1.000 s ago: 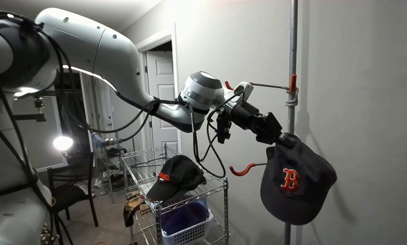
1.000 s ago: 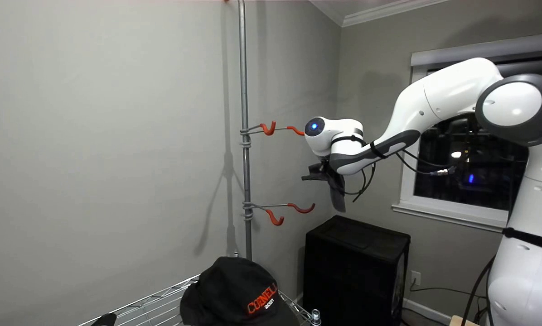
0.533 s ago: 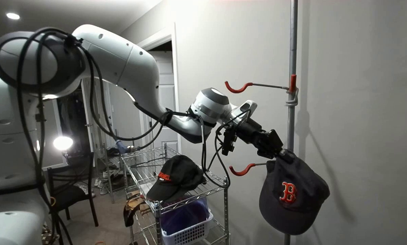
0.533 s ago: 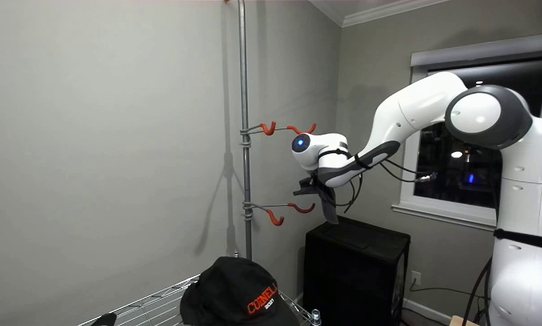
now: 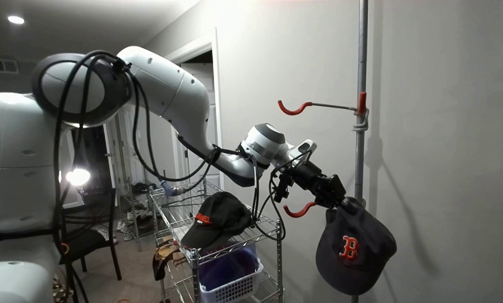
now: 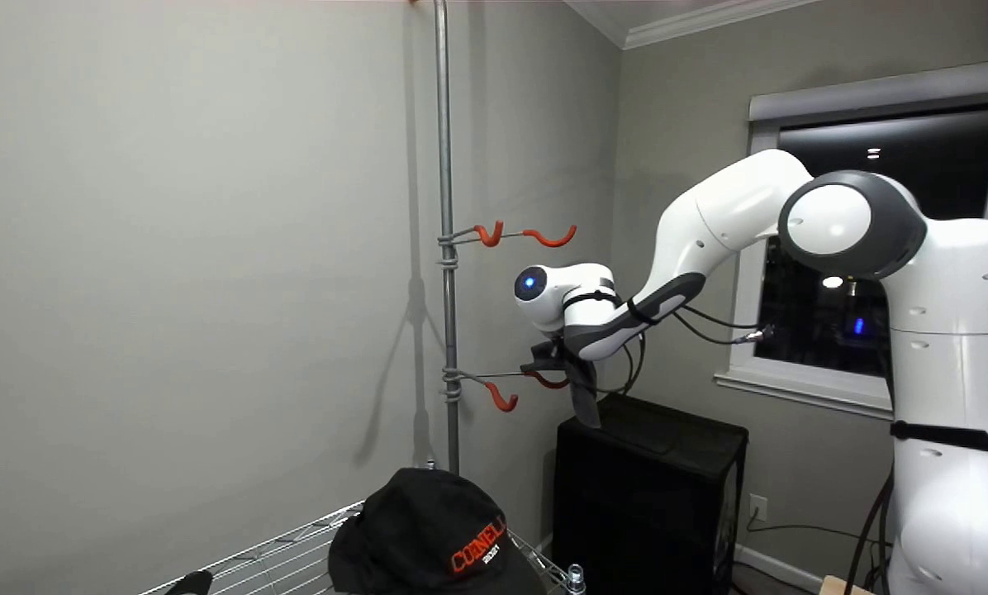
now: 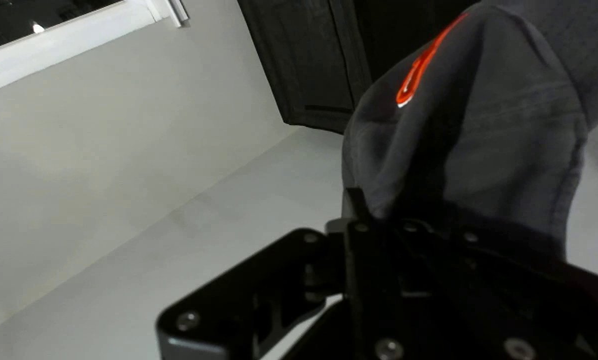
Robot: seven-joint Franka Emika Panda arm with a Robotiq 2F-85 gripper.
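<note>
We list first a navy cap [image 5: 356, 263], a red letter B edged in white on its front; it hangs in the air, brim down, before a metal pole [image 5: 362, 54] in an exterior view; its holder, the gripper [image 5: 347, 203], black, has its jaws drawn narrow and pinches the cloth at the cap's upper edge, as we find again in the wrist view; arm [image 5: 167, 84], white and grey, black cables looped along it; lower hook [image 5: 298, 211], red-coated, near the gripper, though whether the two touch we cannot tell; upper hook [image 5: 293, 110], likewise red, well above; black cap [image 5: 220, 221], orange lettering, resting on the top shelf of a wire rack [image 5: 280, 265], well apart from the navy cap; white basket [image 5: 234, 290], something purple inside, lower on the same rack; dark chair [image 5: 85, 244] and glowing lamp [image 5: 78, 176], both in the background; in an exterior view we enter also a black cabinet [image 6: 638, 496], standing near the room's corner, and a window [image 6: 890, 145] with dark panes.
</note>
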